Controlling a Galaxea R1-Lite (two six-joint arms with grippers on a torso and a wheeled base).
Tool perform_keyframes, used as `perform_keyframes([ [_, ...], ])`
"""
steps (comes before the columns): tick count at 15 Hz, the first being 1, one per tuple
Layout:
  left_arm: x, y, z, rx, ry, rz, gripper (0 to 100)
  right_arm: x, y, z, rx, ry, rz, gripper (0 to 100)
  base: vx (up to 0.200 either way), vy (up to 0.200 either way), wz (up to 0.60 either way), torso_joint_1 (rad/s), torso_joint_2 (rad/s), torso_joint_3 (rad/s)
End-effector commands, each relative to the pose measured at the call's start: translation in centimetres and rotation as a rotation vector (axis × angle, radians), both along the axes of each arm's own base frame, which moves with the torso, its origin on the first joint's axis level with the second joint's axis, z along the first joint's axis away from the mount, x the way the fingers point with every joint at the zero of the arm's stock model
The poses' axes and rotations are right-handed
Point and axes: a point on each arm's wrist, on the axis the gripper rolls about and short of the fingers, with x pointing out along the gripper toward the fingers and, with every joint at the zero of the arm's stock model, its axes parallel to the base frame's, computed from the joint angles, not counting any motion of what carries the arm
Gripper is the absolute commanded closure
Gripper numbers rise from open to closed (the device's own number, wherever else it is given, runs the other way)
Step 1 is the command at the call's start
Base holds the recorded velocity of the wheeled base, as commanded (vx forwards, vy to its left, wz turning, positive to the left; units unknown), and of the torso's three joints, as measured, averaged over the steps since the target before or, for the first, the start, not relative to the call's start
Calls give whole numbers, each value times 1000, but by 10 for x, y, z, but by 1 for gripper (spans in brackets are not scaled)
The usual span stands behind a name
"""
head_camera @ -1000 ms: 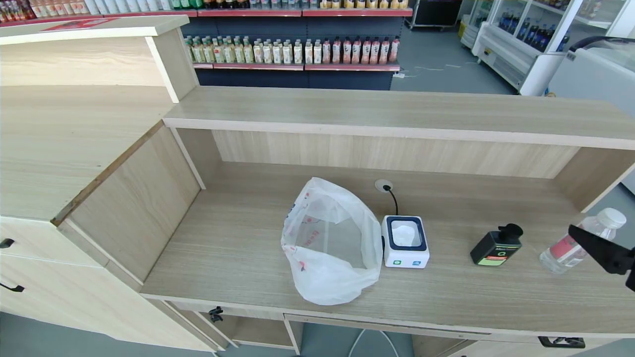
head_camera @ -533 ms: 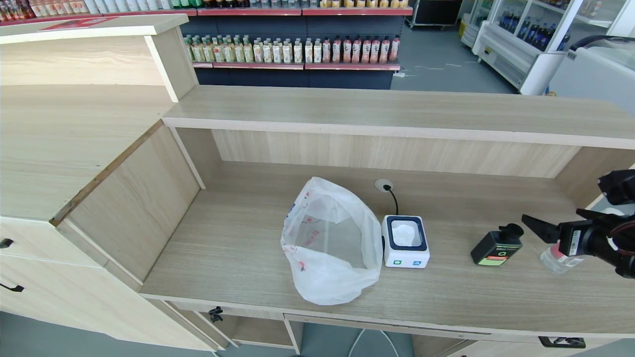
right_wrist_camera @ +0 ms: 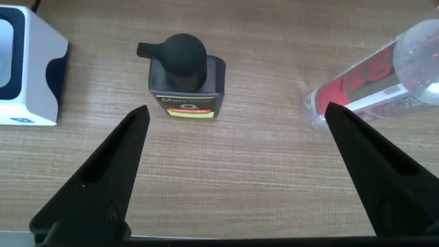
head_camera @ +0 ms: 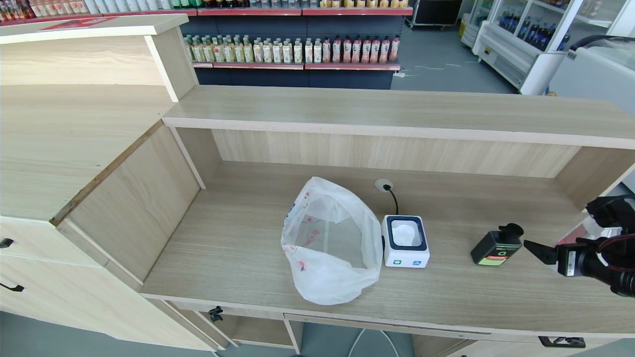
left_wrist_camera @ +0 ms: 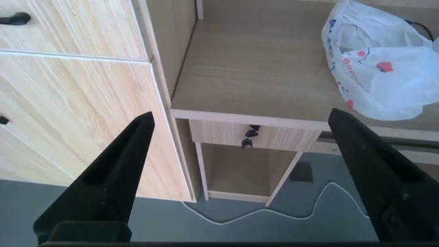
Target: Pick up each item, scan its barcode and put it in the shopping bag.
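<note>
Black pump-topped plastic bottle rests on the wooden desk just ahead of the right pincer, whose fingers are spread wide; the arm hovers low.

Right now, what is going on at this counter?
The robot's right gripper, open, hovers over the counter near a black pump bottle and a standing water bottle. Neither is picked up yet. The open shopping bag and the scanner stand to their left. The left gripper, open, hangs off the counter's left front corner.
</note>
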Motion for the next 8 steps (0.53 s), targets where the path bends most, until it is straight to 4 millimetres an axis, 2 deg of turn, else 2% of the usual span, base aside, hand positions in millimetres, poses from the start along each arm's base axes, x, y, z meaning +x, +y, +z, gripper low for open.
perform_keyframes([
  [1, 0, 0, 0, -1, 0, 0, 0, -4, 3, -6, -2, 26, 17, 0, 0, 0, 0, 0, 0, 0],
  [5, 0, 0, 0, -1, 0, 0, 0, -8, 4, -13, -23, 41, 89, 0, 0, 0, 0, 0, 0, 0],
  [8, 0, 0, 0, -1, 0, 0, 0, 8, -2, -26, -56, -22, 95, 0, 0, 0, 0, 0, 0, 0],
])
